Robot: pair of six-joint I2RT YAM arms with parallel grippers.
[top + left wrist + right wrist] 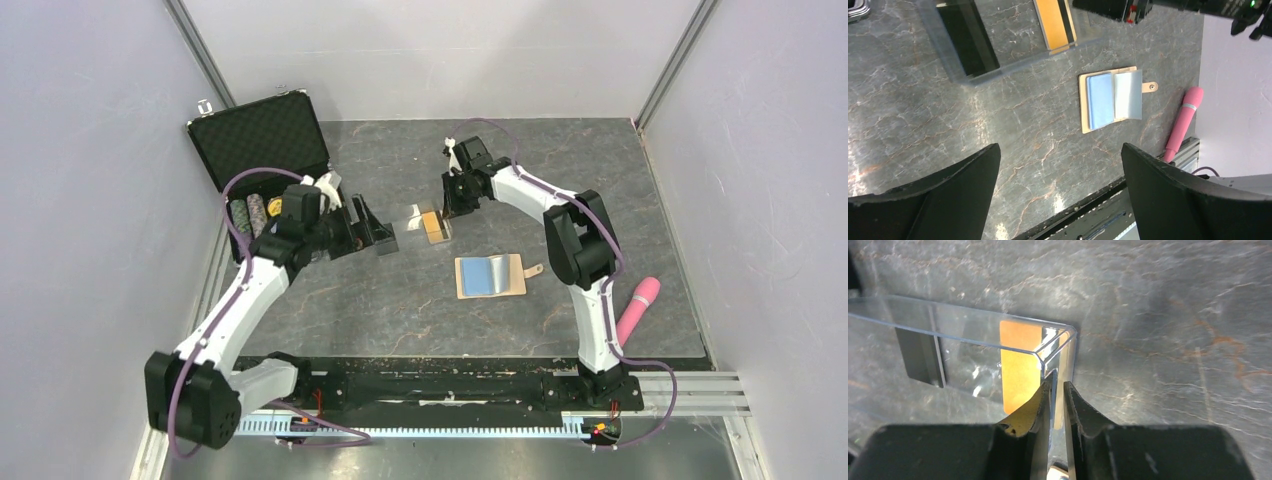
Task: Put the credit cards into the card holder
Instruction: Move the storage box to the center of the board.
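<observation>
Right gripper (1058,386) tight on wall of clear plastic tray (948,325); left gripper (1060,150) wide, empty.

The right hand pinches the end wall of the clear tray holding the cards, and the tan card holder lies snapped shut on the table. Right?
Not quite. The card holder lies open with its blue lining facing up, as the left wrist view shows. The right hand does pinch the end wall of the clear tray.
</observation>
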